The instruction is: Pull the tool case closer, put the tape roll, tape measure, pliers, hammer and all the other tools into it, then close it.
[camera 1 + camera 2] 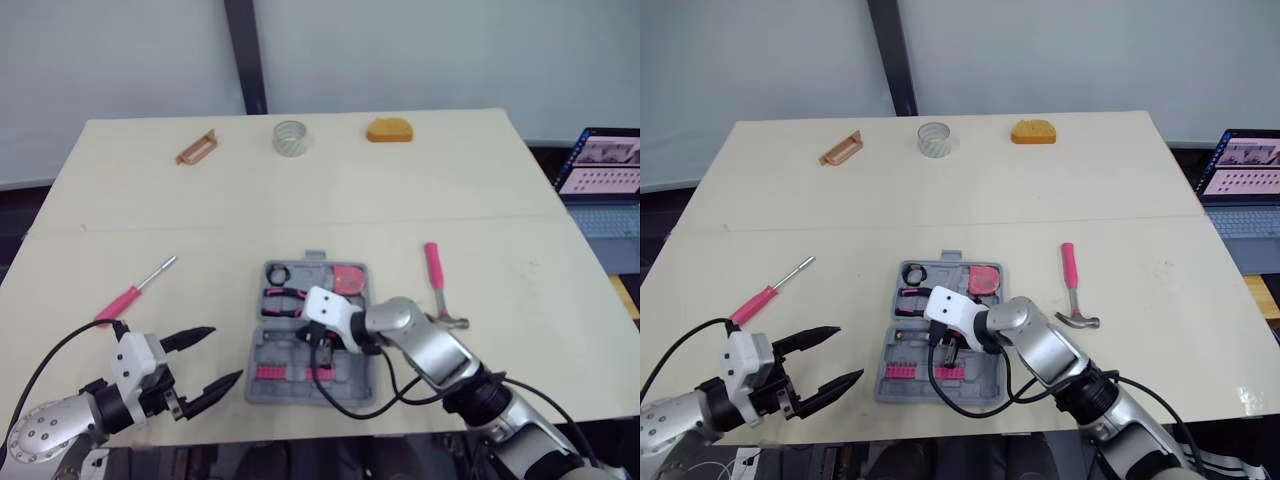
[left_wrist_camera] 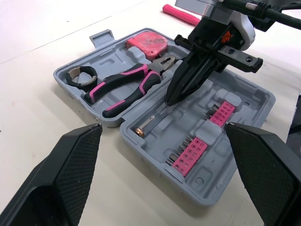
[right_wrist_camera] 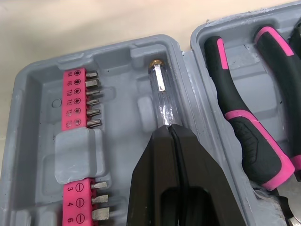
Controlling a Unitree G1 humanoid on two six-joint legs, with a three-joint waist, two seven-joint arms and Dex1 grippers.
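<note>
My right pincer [image 3: 170,128], pressed together, bears on the clear-handled driver [image 3: 161,89] to seat it in the open tool case [image 3: 155,42] at the counter's [image 1: 520,200] near edge, while my left pincer [image 1: 226,352] hovers spread beside it, hammer [image 1: 436,280] not yet packed

An open laptop [image 1: 603,165] sits beside the table [image 1: 300,200].

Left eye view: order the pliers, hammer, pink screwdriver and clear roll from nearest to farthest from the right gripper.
From the right gripper, down in the open tool case:
1. Pliers, in the case's far half.
2. Hammer, on the table to its right.
3. Pink screwdriver, on the table at the left.
4. Clear roll, at the table's far edge.
</note>
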